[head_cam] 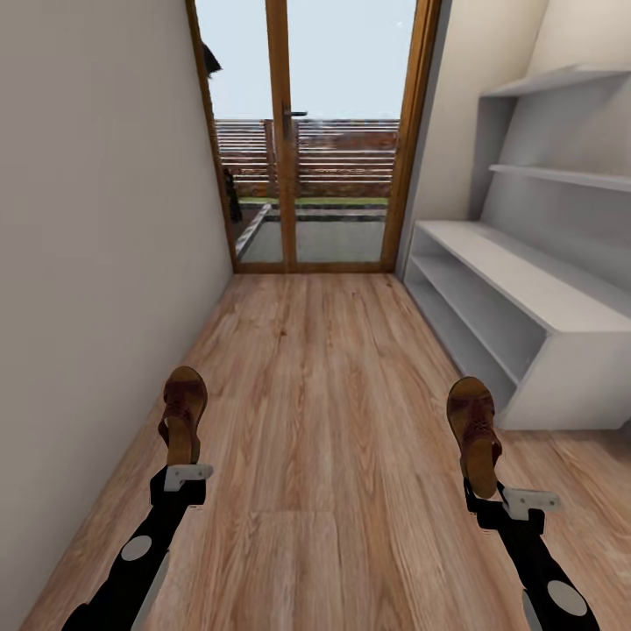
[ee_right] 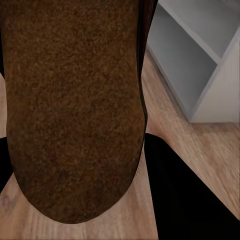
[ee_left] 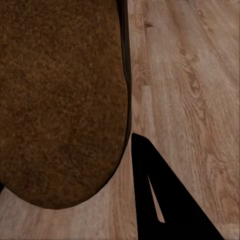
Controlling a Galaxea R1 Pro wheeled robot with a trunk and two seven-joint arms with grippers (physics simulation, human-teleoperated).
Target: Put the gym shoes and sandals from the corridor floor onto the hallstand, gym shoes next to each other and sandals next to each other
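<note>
- A narrow corridor runs ahead, floored in light brown wood-plank corridor floor (head_cam: 324, 386) with visible grain, the boards laid lengthwise toward the far end.
- A plain pale wall (head_cam: 96, 219) closes the left side for the whole length.
- At the far end stands a wood-framed glazed door (head_cam: 307, 140); through its panes show a slatted fence and a strip of grass.
- Along the right wall sits the hallstand (head_cam: 526, 298), pale grey-white: a low bench with two open shoe tiers below and two stepped upper shelves above. The tiers and the bench top that show carry no shoes; its near end stands on the floor's right edge.
- The left sandal (head_cam: 183, 410), brown leather with a tan footbed, is held up off the floor near the left wall, toe pointing away; in the left wrist view its grainy brown sole (ee_left: 60, 100) sits close to the lens above the planks.
- The right sandal (head_cam: 474, 428) is likewise lifted, just short of the hallstand's near end; in the right wrist view its sole (ee_right: 75, 100) lies beside the rack's open tiers.
- The left gripper (head_cam: 181, 464) is clamped on the left sandal's heel end.
- The right gripper (head_cam: 484, 489) is clamped on the right sandal's heel end.
</note>
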